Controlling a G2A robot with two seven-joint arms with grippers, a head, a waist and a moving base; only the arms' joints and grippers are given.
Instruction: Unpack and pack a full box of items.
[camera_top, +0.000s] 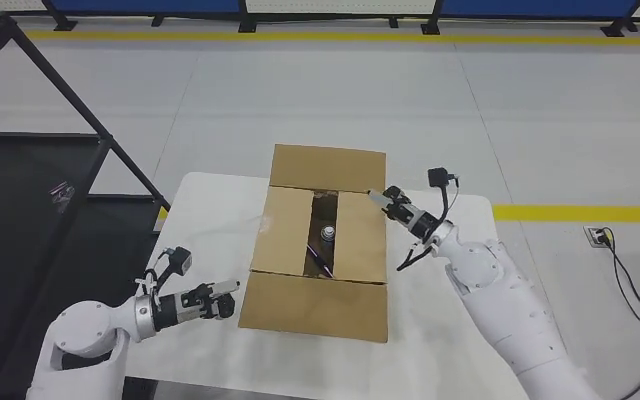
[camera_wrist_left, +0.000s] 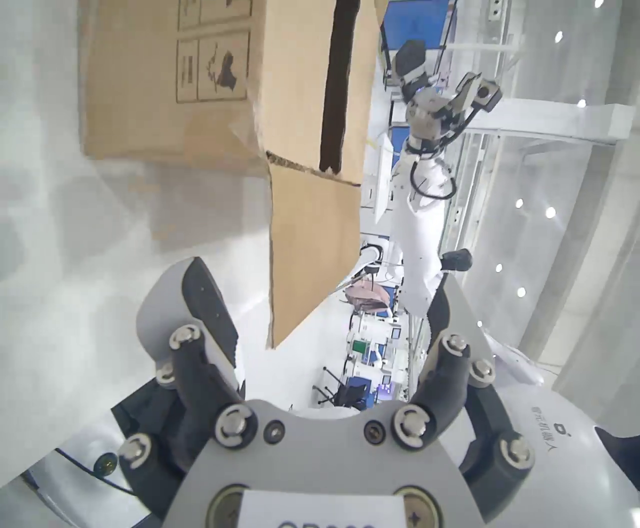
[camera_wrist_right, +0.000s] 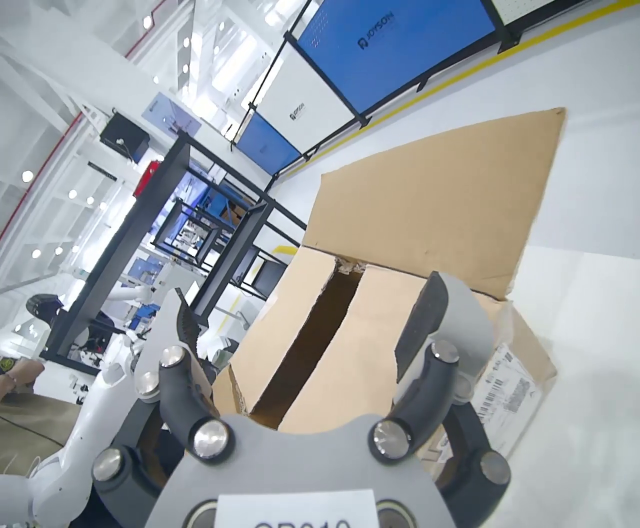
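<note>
The left end effector (camera_top: 225, 295) sits nearest, low over the worktop (camera_top: 205, 200) just beside the box's near-left corner. Its fingers are spread and hold nothing. The box (camera_top: 285, 230) stands mid-worktop. Its near flap (camera_top: 315, 305) is folded out towards the robot.

Two inner flaps lie almost flat across the top, leaving a gap (camera_top: 320, 215) down the middle. Items (camera_top: 327, 234) show in it: one with a round top and something purple, both too small to name.

The right end effector (camera_top: 382, 197) is at the far corner of the right inner flap, touching or just beside its edge; I cannot tell which. Its fingers are also spread and empty. Beyond it, the far flap (camera_top: 328, 167) is folded out away from the robot.

This looks like the opening stage of unpacking: the outer flaps are out, the inner ones are not yet lifted, and nothing has been taken out. The next move probably calls for getting a finger under the right inner flap's edge and swinging it outward without shoving the box. The left arm is placed to steady the box or take the other flap.
</note>
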